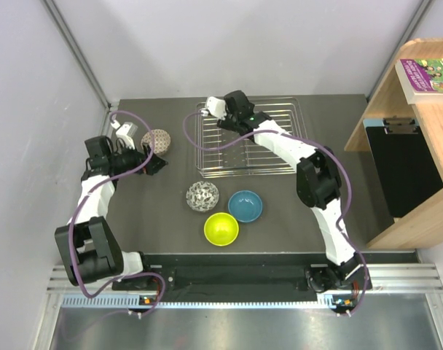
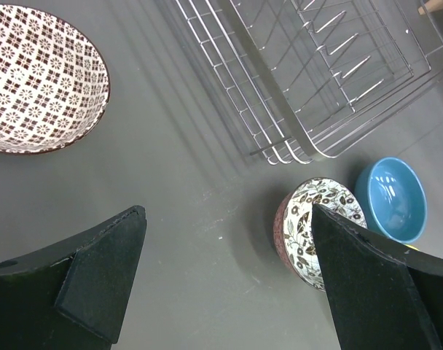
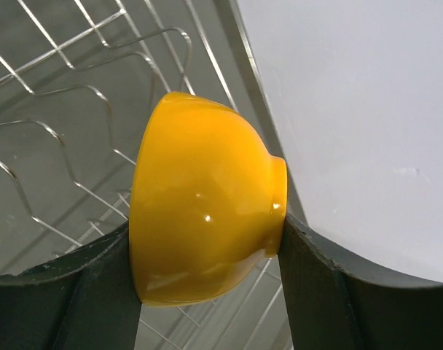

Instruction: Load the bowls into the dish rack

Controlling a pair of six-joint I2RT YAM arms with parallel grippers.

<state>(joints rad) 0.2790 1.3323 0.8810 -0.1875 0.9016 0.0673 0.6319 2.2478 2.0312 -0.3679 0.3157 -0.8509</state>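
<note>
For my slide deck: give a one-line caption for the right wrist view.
Right pincer grips a yellow-orange bowl on its side over the dish rack wires.

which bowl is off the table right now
The orange bowl, held on its side between the right fingers over the dish rack; the green bowl, blue bowl and two patterned bowls sit on the table.

No readable text anywhere in these shots. The only printed thing is the book (image 1: 428, 77) lying on the wooden shelf (image 1: 436, 127) off to the right. Its purple and green cover has some lettering, but it's too small and blurry to make out.
</note>
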